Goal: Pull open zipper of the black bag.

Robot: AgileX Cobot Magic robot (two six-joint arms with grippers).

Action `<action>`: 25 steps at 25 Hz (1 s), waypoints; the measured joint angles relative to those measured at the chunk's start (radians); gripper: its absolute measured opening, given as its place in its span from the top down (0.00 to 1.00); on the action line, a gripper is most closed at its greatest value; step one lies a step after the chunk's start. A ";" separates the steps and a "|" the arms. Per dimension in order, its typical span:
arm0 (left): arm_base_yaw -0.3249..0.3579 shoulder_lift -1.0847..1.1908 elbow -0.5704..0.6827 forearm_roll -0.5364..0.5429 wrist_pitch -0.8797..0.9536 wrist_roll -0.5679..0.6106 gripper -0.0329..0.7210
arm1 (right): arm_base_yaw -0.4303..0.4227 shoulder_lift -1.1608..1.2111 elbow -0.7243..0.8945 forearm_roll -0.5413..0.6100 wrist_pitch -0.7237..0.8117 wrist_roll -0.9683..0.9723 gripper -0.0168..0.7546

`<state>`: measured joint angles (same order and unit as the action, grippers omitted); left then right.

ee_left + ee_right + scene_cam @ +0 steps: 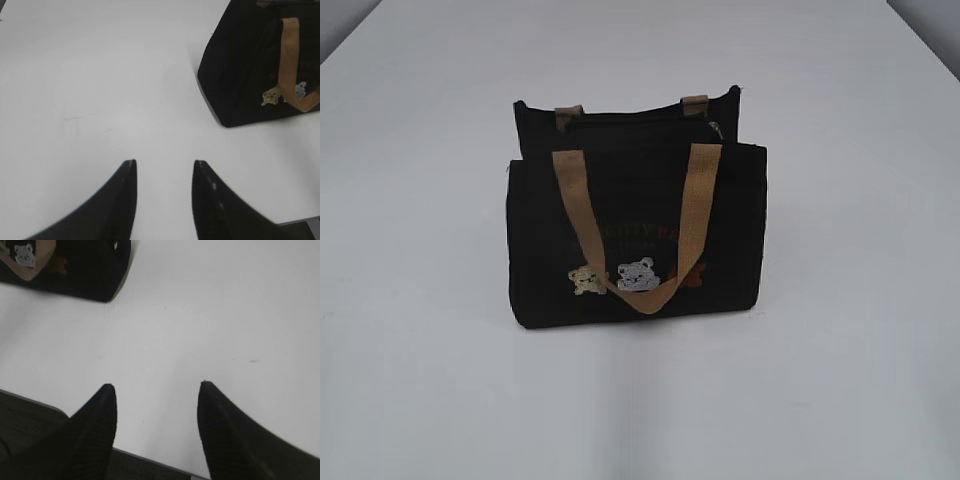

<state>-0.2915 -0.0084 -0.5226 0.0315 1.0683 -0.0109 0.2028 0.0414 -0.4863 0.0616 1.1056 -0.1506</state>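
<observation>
The black bag (635, 240) stands upright on the white table (840, 380), its tan handle (638, 225) hanging down the front over the bear patches (620, 277). The zipper (640, 122) runs along the bag's top edge. The left gripper (165, 162) hovers with jaws parted and empty; the bag sits ahead and to its right, well apart. The right gripper (156, 385), also spread and holding nothing, has the bag ahead to its left.

Matt black cloth bag (635, 240) with tan woven webbing handles (695, 205) on a smooth white table (420, 350).
</observation>
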 joint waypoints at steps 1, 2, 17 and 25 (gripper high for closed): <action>0.000 0.000 0.001 -0.006 -0.002 0.002 0.58 | 0.000 -0.029 0.001 0.000 -0.001 0.000 0.45; 0.000 -0.001 0.002 -0.009 -0.004 0.004 0.58 | 0.000 -0.041 0.001 0.000 -0.003 0.000 0.45; 0.000 -0.001 0.003 -0.015 -0.008 0.011 0.63 | 0.000 -0.048 0.001 0.001 -0.006 0.004 0.45; 0.137 -0.001 0.003 -0.016 -0.008 0.011 0.64 | -0.112 -0.048 0.001 0.004 -0.006 0.004 0.45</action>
<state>-0.1546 -0.0095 -0.5194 0.0156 1.0599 0.0000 0.0909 -0.0067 -0.4853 0.0659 1.0992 -0.1467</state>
